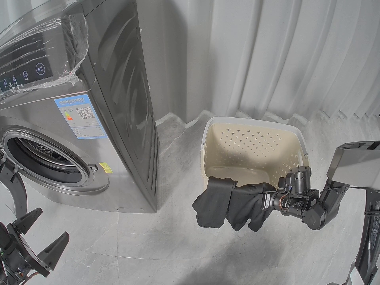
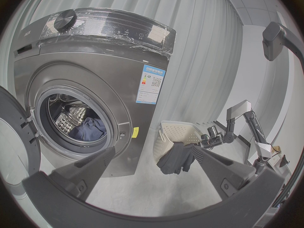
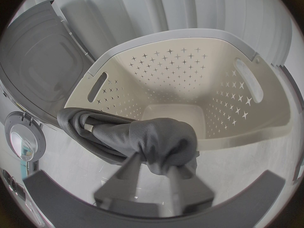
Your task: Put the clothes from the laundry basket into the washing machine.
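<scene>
The cream laundry basket (image 1: 253, 120) stands on the floor to the right of the grey washing machine (image 1: 118, 84), and its inside (image 3: 171, 114) is bare. My right gripper (image 1: 266, 200) is at the basket's near rim, shut on a dark grey garment (image 1: 227, 206). The garment (image 3: 158, 140) drapes over that rim and hangs down outside. The machine's door (image 2: 15, 133) is swung open, and a blue garment (image 2: 88, 129) lies in the drum. My left gripper (image 1: 45, 228) is open and holds nothing, low in front of the drum opening (image 1: 43, 161).
White curtains (image 1: 277, 44) hang behind the basket and the machine. Pale tiled floor (image 1: 158, 242) lies open between the machine front and the basket. Loose plastic film (image 1: 71, 48) covers the machine's control panel.
</scene>
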Tool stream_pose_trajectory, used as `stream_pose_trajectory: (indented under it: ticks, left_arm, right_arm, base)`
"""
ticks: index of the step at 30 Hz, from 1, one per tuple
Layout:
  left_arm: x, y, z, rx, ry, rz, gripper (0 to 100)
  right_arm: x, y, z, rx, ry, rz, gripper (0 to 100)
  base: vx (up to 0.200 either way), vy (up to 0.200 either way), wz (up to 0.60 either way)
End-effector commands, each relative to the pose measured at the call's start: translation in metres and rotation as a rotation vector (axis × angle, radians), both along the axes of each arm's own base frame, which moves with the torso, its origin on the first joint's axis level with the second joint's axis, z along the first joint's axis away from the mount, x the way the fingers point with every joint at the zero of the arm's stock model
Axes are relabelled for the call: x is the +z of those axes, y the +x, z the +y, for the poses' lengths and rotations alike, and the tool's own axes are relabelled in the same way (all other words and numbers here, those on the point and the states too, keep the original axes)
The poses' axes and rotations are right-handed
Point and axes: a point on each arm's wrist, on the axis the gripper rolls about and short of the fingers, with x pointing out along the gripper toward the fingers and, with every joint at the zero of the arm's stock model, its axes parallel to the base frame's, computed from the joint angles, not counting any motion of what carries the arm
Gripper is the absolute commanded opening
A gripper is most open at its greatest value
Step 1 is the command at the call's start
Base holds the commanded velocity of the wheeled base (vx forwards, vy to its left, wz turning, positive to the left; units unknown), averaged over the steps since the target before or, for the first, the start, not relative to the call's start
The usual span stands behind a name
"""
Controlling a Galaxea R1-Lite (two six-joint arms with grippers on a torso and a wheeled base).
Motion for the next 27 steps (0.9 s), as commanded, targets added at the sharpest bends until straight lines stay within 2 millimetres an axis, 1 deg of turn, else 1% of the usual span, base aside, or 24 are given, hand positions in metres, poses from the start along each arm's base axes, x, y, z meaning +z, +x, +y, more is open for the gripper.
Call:
stream_pose_trajectory:
  ticks: [1,3,8,10,11,12,17,19,20,21,22,25,27]
  left_arm:
    - [0.001,0.0,0.0,-0.001,-0.002,-0.002,100]
    - [0.001,0.0,0.0,-0.001,-0.004,-0.005,100]
    - [0.001,0.0,0.0,0.0,-0.002,-0.002,100]
    - [0.001,0.0,0.0,0.002,-0.001,-0.001,100]
    - [0.001,0.0,0.0,0.002,-0.001,-0.001,100]
    - [0.002,0.001,-0.001,0.0,-0.001,-0.001,100]
    - [0.008,0.006,-0.003,0.003,0.003,0.003,100]
    - [0.01,0.009,-0.005,0.005,0.006,0.009,100]
    - [0.011,0.011,-0.006,0.008,0.012,0.015,100]
    - [0.011,0.011,-0.006,0.008,0.013,0.018,100]
    - [0.01,0.012,-0.007,0.009,0.017,0.024,100]
    - [0.008,0.01,-0.004,0.034,0.021,0.02,100]
    - [0.002,0.007,-0.001,0.049,0.025,0.018,100]
  right_arm:
    - [-0.001,-0.01,-0.003,0.003,-0.007,0.026,0]
    - [0.002,-0.013,-0.004,0.002,-0.003,0.022,0]
    - [0.031,-0.038,-0.011,0.018,0.046,-0.007,0]
    - [0.048,-0.051,-0.014,0.021,0.062,-0.042,0]
    - [0.048,-0.051,-0.014,0.021,0.062,-0.042,0]
    - [0.065,-0.065,-0.016,0.031,0.076,-0.084,0]
    - [0.104,-0.094,-0.019,0.061,0.118,-0.208,0]
    - [0.115,-0.102,-0.018,0.073,0.129,-0.243,0]
    - [0.124,-0.108,-0.018,0.083,0.143,-0.277,0]
    - [0.125,-0.109,-0.018,0.087,0.144,-0.283,0]
    - [0.136,-0.116,-0.016,0.105,0.162,-0.327,0]
    - [0.152,-0.127,-0.016,0.132,0.184,-0.392,0]
    - [0.162,-0.135,-0.016,0.158,0.177,-0.428,0]
  base:
    - [0.0,0.0,0.0]
    - [0.0,0.0,0.0]
    - [0.0,0.0,0.0]
    - [0.0,0.0,0.0]
    - [0.0,0.0,0.0]
    - [0.0,0.0,0.0]
    - [0.0,0.0,0.0]
    - [0.0,0.0,0.0]
    - [0.0,0.0,0.0]
    - [0.0,0.0,0.0]
    - [0.0,0.0,0.0]
    - [0.0,0.0,0.0]
    - [0.0,0.0,0.0]
